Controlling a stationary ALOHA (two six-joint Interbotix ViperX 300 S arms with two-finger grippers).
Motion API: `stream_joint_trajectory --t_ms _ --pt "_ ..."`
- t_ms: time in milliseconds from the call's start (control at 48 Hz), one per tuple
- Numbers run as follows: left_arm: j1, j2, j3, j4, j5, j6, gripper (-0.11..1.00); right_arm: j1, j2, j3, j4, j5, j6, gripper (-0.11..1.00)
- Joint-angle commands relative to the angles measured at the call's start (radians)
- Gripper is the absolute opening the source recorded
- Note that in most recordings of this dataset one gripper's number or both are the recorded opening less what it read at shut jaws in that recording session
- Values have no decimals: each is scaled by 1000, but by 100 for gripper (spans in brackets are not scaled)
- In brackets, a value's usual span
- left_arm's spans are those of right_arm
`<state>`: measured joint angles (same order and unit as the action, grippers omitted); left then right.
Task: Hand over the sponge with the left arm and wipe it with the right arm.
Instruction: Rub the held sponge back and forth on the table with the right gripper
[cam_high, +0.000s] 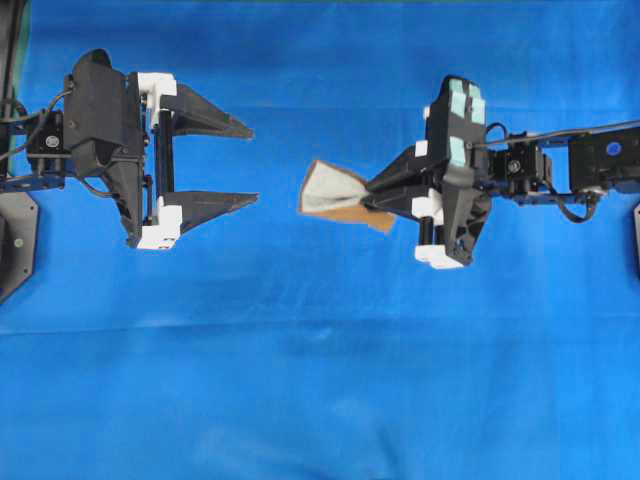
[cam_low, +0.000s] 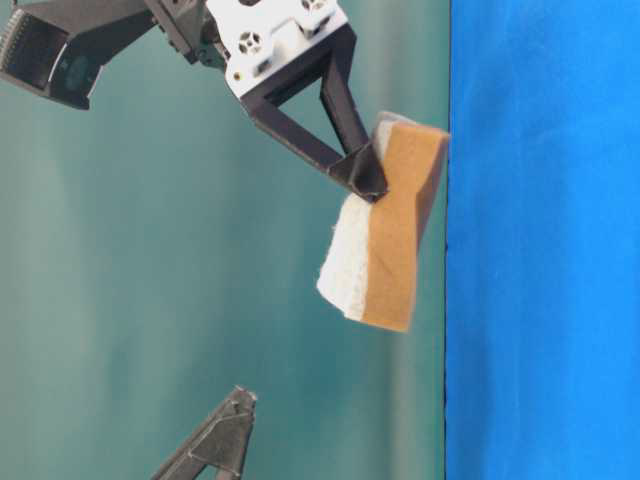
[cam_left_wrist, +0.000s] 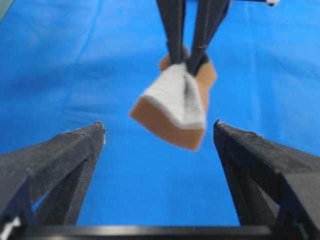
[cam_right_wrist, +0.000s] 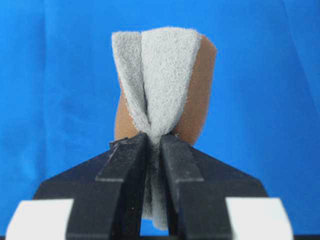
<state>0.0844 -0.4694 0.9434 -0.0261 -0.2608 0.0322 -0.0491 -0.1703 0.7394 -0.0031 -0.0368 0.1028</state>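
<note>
**Two Black Arms, White Blocks, Teal Patches**

Both built in matte black. Left arm: plain black wrist housing, no markings; thin black cables looped at the rear bracket; white blocks at both ends of the rail carrying the left gripper. Fingers black, triangular, open-framed, tapering to points; seen close from the left wrist view as rough, grainy black surfaces. Right arm: same black jointed build, marked by pale teal rectangular patches on the wrist housing; dark cable running along the top; white blocks beside the right gripper. White finger mount with small round screw holes in the table-level view.
</note>
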Motion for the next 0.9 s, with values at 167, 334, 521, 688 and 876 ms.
stream_joint_trajectory --t_ms 167,334,521,688,876 --pt "-2 -11 -9 -3 -14 3 87 55 87 -41 2 17 9 15" --pt "-2 -11 -9 -3 -14 3 87 72 181 -58 5 15 9 15" --pt "0 -11 -8 -3 -12 3 87 91 276 -60 5 11 9 15" --pt "0 -11 -8 -3 -12 3 87 94 311 -61 5 11 9 15" --pt "-2 -11 -8 -3 -12 5 87 67 310 -64 2 15 5 15"
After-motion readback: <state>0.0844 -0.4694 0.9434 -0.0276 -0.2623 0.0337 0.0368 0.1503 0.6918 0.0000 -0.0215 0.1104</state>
